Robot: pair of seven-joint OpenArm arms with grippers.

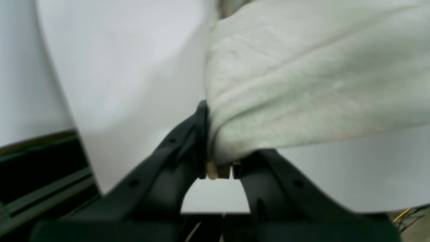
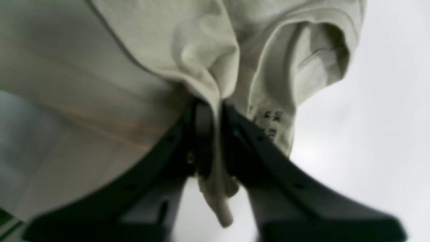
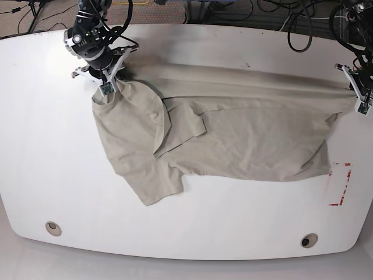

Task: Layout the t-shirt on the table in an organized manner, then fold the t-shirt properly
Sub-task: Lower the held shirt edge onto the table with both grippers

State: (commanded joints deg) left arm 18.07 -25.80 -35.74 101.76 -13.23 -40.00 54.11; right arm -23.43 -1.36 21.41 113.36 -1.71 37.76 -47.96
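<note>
A: Left wrist view?
B: Left gripper (image 1: 220, 168) is pinched on an edge of the t-shirt (image 1: 302, 84). Black fingers (image 1: 174, 158) are closed, with a bunched wad of cloth squeezed between them. From the pinch the fabric runs up and to the right, over the table (image 1: 134, 67). White tabletop shows on both sides of the shirt; the table's edge and dark framing sit at lower left of it.

A: Right wrist view?
B: Same story. Right gripper (image 2: 217, 134) is clamped on a fold of the t-shirt (image 2: 134, 50); a thin strip of cloth passes between the fingers (image 2: 255, 151) and pokes out below them. Right of the pinch there's a hemmed opening with small dark printed marks on the fabric, too blurred to read. White table (image 2: 386, 117) is right of the shirt.

A: Base view, where's the shirt?
B: T-shirt (image 3: 250, 140) is spread across the far half of the table (image 3: 46, 163), stretched between both arms. Its far edge is pulled into a taut band. Right gripper (image 3: 109, 79) holds the shirt's left end, left gripper (image 3: 356, 88) holds its right end. The left part of the shirt is rumpled, with one flap folded over and a sleeve trailing toward the near edge. A red-outlined mark (image 3: 341, 184) lies just right of the shirt's near right corner. Two grey grommet holes (image 3: 53, 227) sit near the table's front edge, well apart from the shirt. Cables (image 3: 297, 26) lie beyond the far edge.
</note>
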